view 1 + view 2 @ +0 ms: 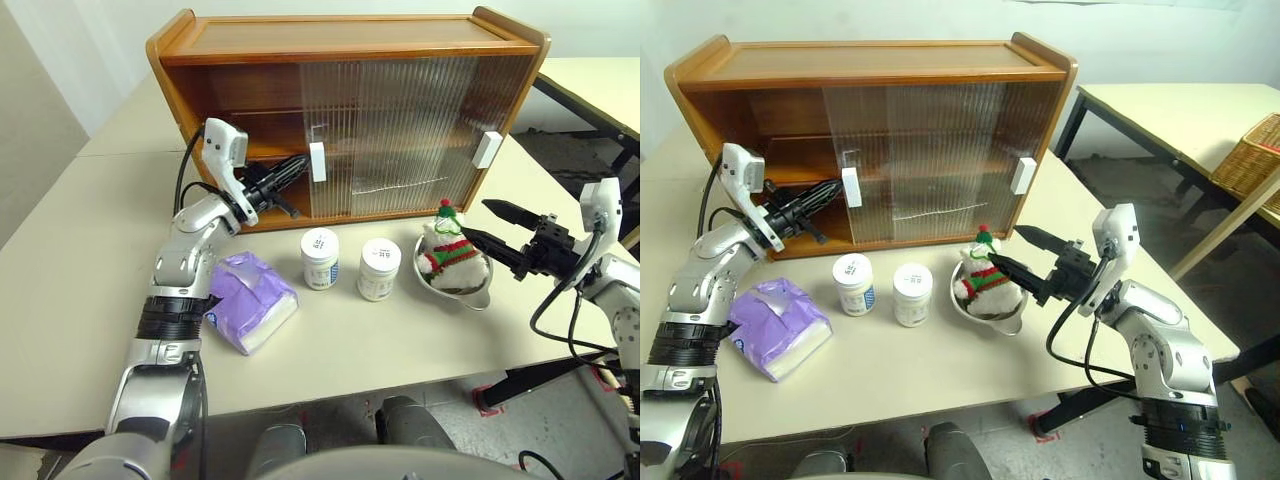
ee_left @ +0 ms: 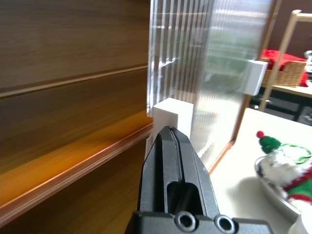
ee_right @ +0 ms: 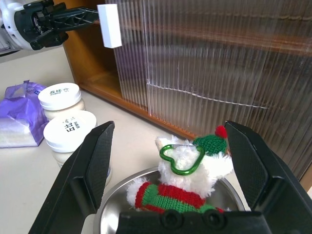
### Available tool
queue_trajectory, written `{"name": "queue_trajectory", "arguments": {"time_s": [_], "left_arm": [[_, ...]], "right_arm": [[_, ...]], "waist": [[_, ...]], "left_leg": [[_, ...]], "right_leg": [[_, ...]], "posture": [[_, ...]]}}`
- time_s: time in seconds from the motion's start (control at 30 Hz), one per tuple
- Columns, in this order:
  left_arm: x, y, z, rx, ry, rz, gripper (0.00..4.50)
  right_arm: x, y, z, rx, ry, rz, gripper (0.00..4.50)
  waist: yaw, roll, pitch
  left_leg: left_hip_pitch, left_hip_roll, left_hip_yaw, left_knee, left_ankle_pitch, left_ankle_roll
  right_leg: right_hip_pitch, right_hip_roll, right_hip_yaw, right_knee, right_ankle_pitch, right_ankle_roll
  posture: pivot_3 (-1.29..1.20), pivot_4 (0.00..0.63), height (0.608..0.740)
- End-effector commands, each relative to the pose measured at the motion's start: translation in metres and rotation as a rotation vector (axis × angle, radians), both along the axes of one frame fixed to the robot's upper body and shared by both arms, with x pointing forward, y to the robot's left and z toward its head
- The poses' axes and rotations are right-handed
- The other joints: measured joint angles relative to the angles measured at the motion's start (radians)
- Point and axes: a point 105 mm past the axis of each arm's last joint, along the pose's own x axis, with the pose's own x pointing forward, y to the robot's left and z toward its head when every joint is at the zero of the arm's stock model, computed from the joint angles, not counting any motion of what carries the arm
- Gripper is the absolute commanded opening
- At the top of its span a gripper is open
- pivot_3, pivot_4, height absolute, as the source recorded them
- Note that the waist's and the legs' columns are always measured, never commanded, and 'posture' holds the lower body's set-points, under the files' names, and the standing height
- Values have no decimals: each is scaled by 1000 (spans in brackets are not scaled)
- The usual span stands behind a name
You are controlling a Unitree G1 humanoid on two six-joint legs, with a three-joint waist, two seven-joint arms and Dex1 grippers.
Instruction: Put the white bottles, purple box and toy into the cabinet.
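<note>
The right gripper (image 3: pixel 168 161) stands with jaws wide apart, either side of the toy (image 3: pixel 187 183) in the steel bowl (image 1: pixel 478 292), just in front of the cabinet (image 1: pixel 350 45). Fluffy and light, it should squash easily; I'd pinch the scarfed middle. White plush, red-green scarf. The left gripper (image 1: pixel 296 170), jaws together, touches the door handle (image 1: pixel 318 161).

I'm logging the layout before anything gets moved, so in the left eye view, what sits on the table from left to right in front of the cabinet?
purple box → first white bottle → second white bottle → steel bowl holding the toy → right gripper, open
</note>
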Motion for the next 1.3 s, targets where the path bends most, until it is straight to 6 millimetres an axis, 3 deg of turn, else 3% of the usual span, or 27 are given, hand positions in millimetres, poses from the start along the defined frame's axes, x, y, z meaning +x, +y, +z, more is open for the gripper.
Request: {"name": "queue_trajectory", "arguments": {"time_s": [0.03,0.53,0.8,1.03,1.3], "left_arm": [[4,-11,-9,18,13,-41,29],[14,-25,-29,0,23,-83,29],[15,-26,-30,-6,12,-86,29],[12,-16,-8,-40,-55,-63,29],[-6,-7,20,-47,-103,-61,29]], "right_arm": [[-2,0,5,9,-23,-10,4500],[-2,0,7,11,-27,-27,4500],[-2,1,7,10,-26,-24,4500],[1,1,3,12,-18,-17,4500],[3,4,-2,14,-3,12,4500]], "waist": [[-2,0,0],[-22,0,0],[-24,0,0],[-25,0,0],[-24,0,0]], "left_leg": [[0,0,0,1,0,0],[-1,0,0,6,-3,5],[-2,0,0,6,-3,5],[-2,0,0,6,-3,5],[-3,0,0,5,-3,5]], "right_leg": [[0,0,0,0,0,0],[0,0,0,0,-3,12],[0,0,0,0,-4,14],[0,0,0,0,-4,14],[-1,0,0,0,-3,14]], "posture": [[-290,0,740],[-309,0,740],[-302,0,740],[-287,0,740],[-249,0,740]]}}
